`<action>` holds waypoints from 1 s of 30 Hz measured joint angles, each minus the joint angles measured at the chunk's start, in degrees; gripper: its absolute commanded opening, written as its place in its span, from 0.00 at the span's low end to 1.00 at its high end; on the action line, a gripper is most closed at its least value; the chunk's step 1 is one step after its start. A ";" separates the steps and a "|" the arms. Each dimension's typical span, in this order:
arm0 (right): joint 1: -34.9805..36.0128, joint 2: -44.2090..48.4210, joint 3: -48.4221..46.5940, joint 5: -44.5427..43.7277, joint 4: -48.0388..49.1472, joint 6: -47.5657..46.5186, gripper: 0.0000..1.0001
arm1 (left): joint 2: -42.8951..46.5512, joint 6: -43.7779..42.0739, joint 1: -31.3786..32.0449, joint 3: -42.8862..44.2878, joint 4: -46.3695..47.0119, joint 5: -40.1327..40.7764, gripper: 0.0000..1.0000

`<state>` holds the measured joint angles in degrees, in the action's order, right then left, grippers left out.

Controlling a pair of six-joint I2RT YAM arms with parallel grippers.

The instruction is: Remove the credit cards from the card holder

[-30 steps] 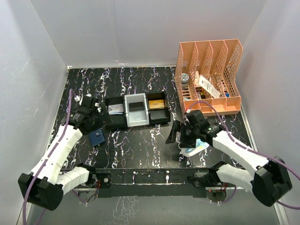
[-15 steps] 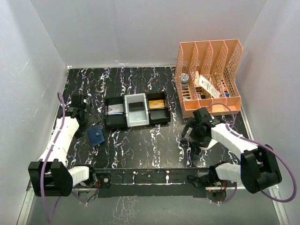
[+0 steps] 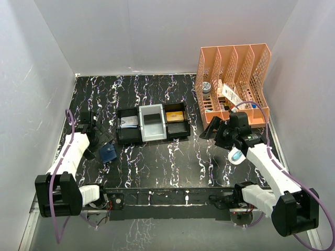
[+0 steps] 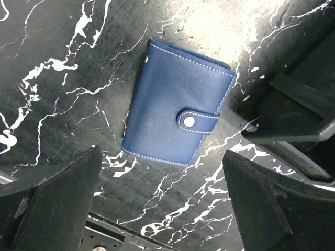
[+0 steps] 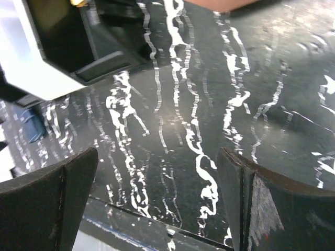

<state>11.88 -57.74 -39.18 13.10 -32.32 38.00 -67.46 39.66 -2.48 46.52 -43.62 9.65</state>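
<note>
There, card holder (image 4: 178,117) near left pincer (image 4: 162,201).

1. The compartment tray (image 3: 153,124) sits on the table (image 3: 157,162), at mid-depth, slightly left of centre.
2. A credit card (image 3: 129,122) lies in the tray's rear left compartment.
3. A block (image 3: 175,116) lies in the tray's rear right compartment.
4. The card holder (image 3: 108,153) lies flat on the table, in front and to the left of the tray, apart from it.
5. The left gripper (image 3: 99,137) hangs just behind the card holder, left of the tray.
6. The file rack (image 3: 233,86) stands at the rear right of the table, right of the tray.
7. The right gripper (image 3: 209,133) hangs between the tray and the rack, near the rack's front left corner.
</note>
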 measured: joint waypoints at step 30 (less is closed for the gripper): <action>0.00 -4.22 -2.67 12.39 2.47 -2.16 0.95 | -6.43 0.26 -0.50 -10.32 18.10 -5.49 0.62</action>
<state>11.88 -61.95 -41.85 25.50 -29.85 35.83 -73.89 39.92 -2.98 36.21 -25.52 4.16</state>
